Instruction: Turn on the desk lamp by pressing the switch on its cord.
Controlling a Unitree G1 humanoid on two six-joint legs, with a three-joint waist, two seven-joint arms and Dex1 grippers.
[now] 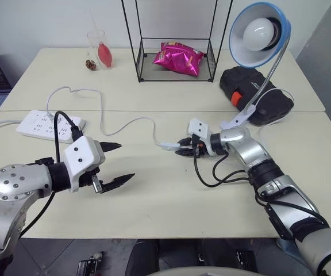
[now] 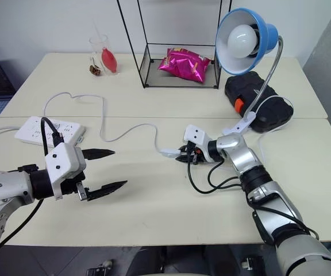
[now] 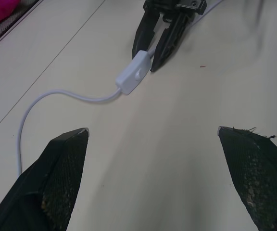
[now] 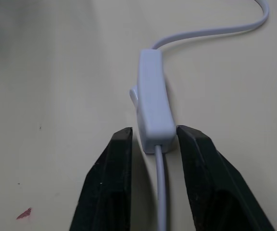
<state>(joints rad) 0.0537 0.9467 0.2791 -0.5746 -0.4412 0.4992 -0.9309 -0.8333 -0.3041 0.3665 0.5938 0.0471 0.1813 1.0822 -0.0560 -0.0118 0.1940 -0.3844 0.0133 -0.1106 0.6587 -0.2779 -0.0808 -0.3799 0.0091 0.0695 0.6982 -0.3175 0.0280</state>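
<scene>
The desk lamp (image 1: 260,34) stands at the back right on a silver gooseneck, and its white bulb shows no glow. Its thin white cord (image 1: 125,123) winds across the table to the small white switch (image 1: 169,147) near the middle. My right gripper (image 1: 178,147) points left at the switch. In the right wrist view its two black fingers (image 4: 121,159) flank the switch's (image 4: 153,96) near end, still closing in on its sides. My left gripper (image 1: 125,161) hovers open to the left, well apart from the switch (image 3: 134,74), with nothing between its fingers.
A white power strip (image 1: 47,125) lies at the left. A black wire rack (image 1: 139,57) holding a pink bag (image 1: 180,57) stands at the back, with a glass (image 1: 99,49) to its left. A black and orange case (image 1: 257,95) sits by the lamp's base. Black cable loops (image 1: 217,172) hang under my right wrist.
</scene>
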